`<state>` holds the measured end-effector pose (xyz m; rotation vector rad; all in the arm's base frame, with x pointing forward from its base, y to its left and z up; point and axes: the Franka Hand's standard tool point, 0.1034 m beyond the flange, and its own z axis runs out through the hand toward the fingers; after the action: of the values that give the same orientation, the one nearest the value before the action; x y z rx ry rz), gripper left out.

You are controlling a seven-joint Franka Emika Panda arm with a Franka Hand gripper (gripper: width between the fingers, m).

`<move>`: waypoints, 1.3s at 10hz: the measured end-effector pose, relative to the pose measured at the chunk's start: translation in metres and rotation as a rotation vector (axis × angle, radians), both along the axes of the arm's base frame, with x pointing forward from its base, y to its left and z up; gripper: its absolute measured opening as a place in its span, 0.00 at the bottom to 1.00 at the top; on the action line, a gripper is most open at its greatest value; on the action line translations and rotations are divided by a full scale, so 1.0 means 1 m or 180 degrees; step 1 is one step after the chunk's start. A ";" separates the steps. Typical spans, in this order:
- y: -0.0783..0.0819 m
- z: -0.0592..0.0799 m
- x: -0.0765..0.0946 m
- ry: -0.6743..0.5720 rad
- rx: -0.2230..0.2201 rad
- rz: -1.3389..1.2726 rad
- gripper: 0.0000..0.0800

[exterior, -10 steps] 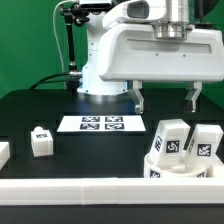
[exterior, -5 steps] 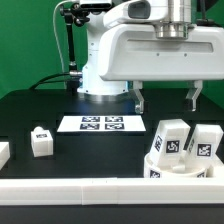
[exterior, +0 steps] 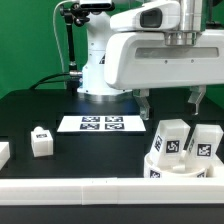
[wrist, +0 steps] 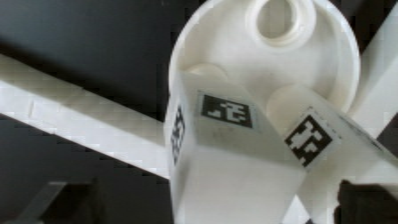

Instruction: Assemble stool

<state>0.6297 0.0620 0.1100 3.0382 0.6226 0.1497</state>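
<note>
The stool's round white seat point(exterior: 178, 166) stands at the exterior view's lower right with two tagged legs point(exterior: 171, 139) point(exterior: 204, 142) upright in it. My gripper point(exterior: 171, 101) hangs open and empty a little above those legs, one finger on each side of the left one. In the wrist view the seat point(wrist: 249, 60) and the two tagged legs point(wrist: 222, 110) point(wrist: 306, 138) fill the frame, with the gripper point(wrist: 217, 207) open above them and touching nothing. A loose tagged leg point(exterior: 40, 141) lies at the exterior view's left.
The marker board point(exterior: 102, 124) lies in the middle, in front of the robot base. A long white border rail point(exterior: 90, 189) runs along the front, also crossing the wrist view point(wrist: 71, 110). Another white part point(exterior: 3, 152) sits at the left edge.
My gripper has shifted a little toward the exterior view's right, and slightly lower, over the legs. The stool parts have not moved.
</note>
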 end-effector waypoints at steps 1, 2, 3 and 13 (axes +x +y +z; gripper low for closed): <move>-0.002 -0.001 0.000 0.0000 -0.0026 0.0234 0.81; -0.006 -0.002 0.002 0.0002 -0.0072 0.0601 0.81; -0.009 -0.002 0.006 -0.0007 -0.0123 0.1044 0.81; -0.016 -0.007 0.009 0.0086 -0.0563 0.3425 0.81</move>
<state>0.6391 0.0460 0.1028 2.2043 2.0340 0.0634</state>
